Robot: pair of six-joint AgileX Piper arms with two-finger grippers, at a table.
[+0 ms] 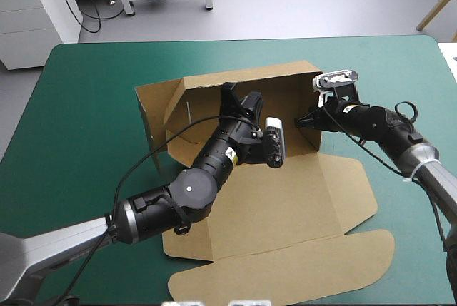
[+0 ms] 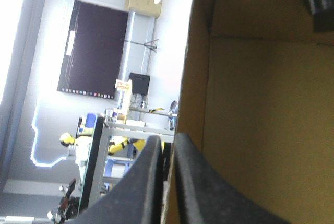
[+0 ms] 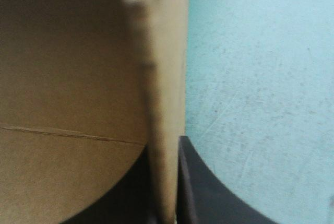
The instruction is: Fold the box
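Left gripper (image 2: 167, 139) and right gripper (image 3: 163, 153) pinch brown box (image 1: 275, 195) walls

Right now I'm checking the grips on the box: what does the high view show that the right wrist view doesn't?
High view only: the whole box, far walls raised, near panels flat, and the left pincer at its back wall. Right wrist view only: the wall's edge held between the fingers of the right pincer. Both: brown board and teal-green cover.

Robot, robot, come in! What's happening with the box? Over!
Left gripper shut on box, far wall. Right gripper shut on right wall. Lid flat. Nothing in the way.
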